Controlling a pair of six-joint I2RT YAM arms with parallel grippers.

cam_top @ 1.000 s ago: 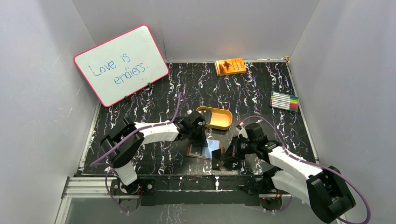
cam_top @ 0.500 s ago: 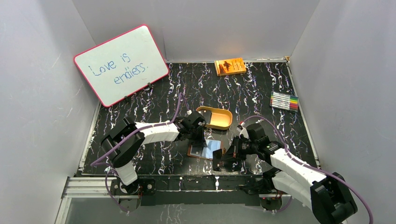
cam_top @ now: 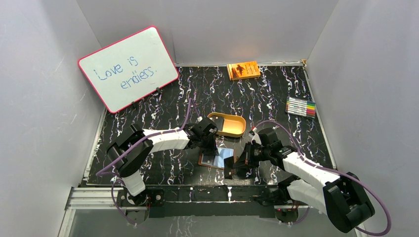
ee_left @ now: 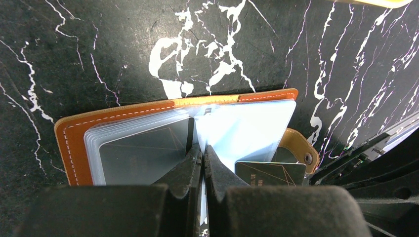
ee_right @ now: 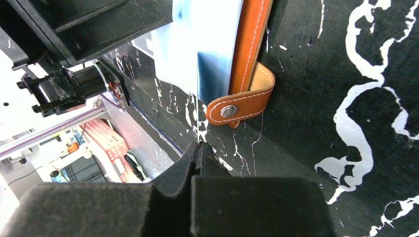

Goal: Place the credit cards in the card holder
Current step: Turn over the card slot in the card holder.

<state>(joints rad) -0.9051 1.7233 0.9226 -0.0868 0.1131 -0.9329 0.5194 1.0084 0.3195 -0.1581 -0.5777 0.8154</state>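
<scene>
While showing "Love is endless." on pink-framed whiteboard (cam_top: pixel 128 69) behind brown leather card holder (ee_left: pixel 74 140), poising clenched left gripper (ee_left: pixel 201 148) among its clear sleeves (ee_left: pixel 247 128), clenched right gripper (ee_right: pixel 199 146) beside its strap (ee_right: pixel 242 103).

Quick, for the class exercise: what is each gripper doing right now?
Left gripper: closed, tips at the card holder's clear sleeves; whether it grips one cannot be told.
Right gripper: closed, holding the dark card by its edge.

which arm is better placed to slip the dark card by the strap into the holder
Right, probably. The dark grey plastic card sits by the snap strap of the brown leather card holder, in the right end effector. The left end effector is shut at the clear sleeves, seemingly parting them.
</scene>
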